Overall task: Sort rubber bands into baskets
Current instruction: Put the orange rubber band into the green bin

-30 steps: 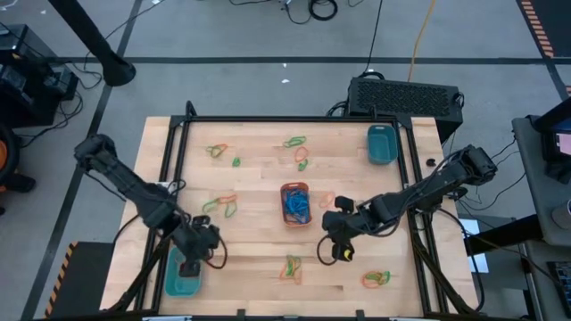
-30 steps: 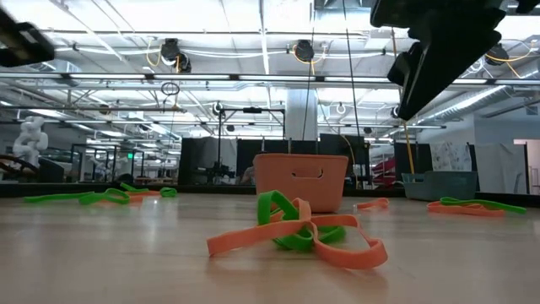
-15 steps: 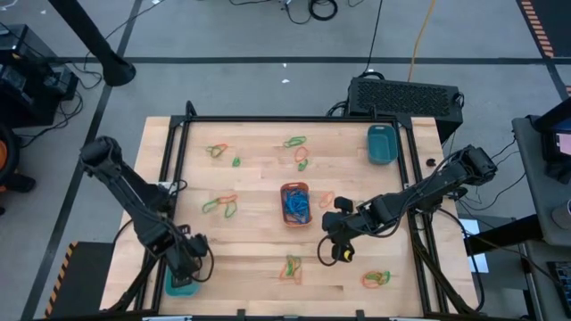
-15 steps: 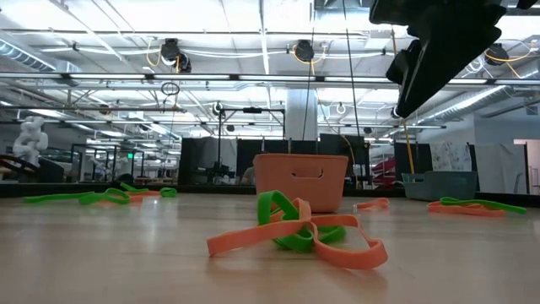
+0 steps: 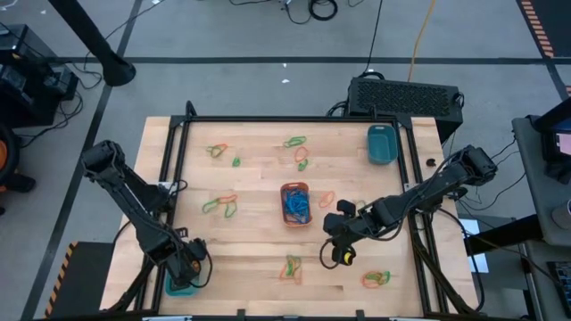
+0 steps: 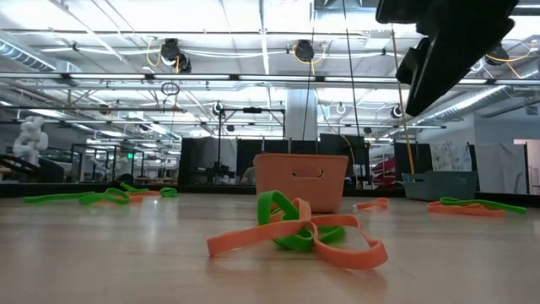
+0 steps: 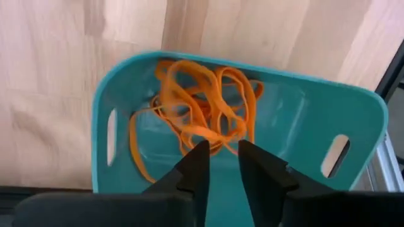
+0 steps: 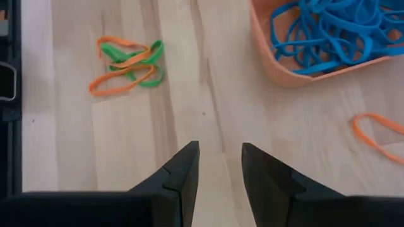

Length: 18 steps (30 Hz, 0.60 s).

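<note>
I am holding the left claw [image 7: 219, 165] over the teal basket [image 7: 303, 113] at the table's [image 5: 259, 183] near-left corner, its fingers parted by a narrow gap and nothing between them; a tangle of orange rubber bands [image 7: 202, 113] is lying loose in the basket below. I am judging this to be the drop step, so I am thinking to lift straight up, slowly, in case a loop is clinging to a finger and coming out with me.

The right claw [image 8: 219, 165] is hanging part open and empty over bare wood just beside the orange basket [image 8: 278, 66], which is full of blue bands [image 8: 328, 28]. Well apart from it, an orange-and-green knot [image 8: 125, 63] is lying on the wood. I am planning to come down on one colour only, at a strand that stands clear of the other, since the two look entangled and would otherwise lift together. The second teal basket [image 5: 381, 144] is sitting at the far right
</note>
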{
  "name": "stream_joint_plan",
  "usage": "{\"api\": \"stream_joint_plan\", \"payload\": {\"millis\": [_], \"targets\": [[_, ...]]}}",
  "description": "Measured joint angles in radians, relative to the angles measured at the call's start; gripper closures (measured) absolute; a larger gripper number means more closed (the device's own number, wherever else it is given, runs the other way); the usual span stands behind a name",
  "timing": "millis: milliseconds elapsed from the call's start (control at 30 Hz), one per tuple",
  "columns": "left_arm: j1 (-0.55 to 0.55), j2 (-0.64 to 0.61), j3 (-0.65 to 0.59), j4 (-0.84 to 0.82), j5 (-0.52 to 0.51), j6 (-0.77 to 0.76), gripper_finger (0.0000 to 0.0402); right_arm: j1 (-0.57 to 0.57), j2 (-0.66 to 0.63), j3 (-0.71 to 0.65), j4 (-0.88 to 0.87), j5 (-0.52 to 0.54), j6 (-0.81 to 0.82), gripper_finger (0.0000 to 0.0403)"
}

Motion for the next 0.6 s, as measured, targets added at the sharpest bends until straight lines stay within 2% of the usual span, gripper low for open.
{"api": "stream_joint_plan", "payload": {"millis": [100,200,300,333,400,467,533,567,600], "targets": [[0.015,0.000,0.000,-0.002,0.048,-0.096,0.0299,0.006,0.000,0.000,0.000,0.000,-0.041,0.0291],[0.048,-0.007,0.001,-0.001,0.137,-0.065,0.0297,0.004,0.000,0.000,-0.001,0.017,-0.088,0.0291],[0.077,-0.030,0.020,0.000,0.114,0.009,0.0297,0.004,0.000,0.000,-0.008,0.051,-0.129,0.0291],[0.086,-0.041,0.031,0.001,0.064,0.047,0.0297,0.004,0.000,0.000,-0.018,0.052,-0.139,0.0291],[0.101,-0.062,0.047,0.017,-0.111,0.159,0.0297,0.000,0.000,0.000,-0.058,0.053,-0.136,0.0291],[0.104,-0.083,0.049,0.105,-0.387,0.312,0.0297,-0.008,0.000,0.000,-0.124,0.052,-0.085,0.0291],[0.104,-0.096,0.030,0.275,-0.678,0.510,0.0297,-0.020,0.000,0.000,-0.211,0.053,-0.015,0.0291],[0.105,-0.098,0.011,0.378,-0.790,0.625,0.0297,-0.026,0.000,0.000,-0.255,0.054,0.015,0.0291],[0.115,-0.098,-0.010,0.476,-0.858,0.737,0.0297,-0.033,0.000,0.000,-0.296,0.063,0.040,0.0291]]}}
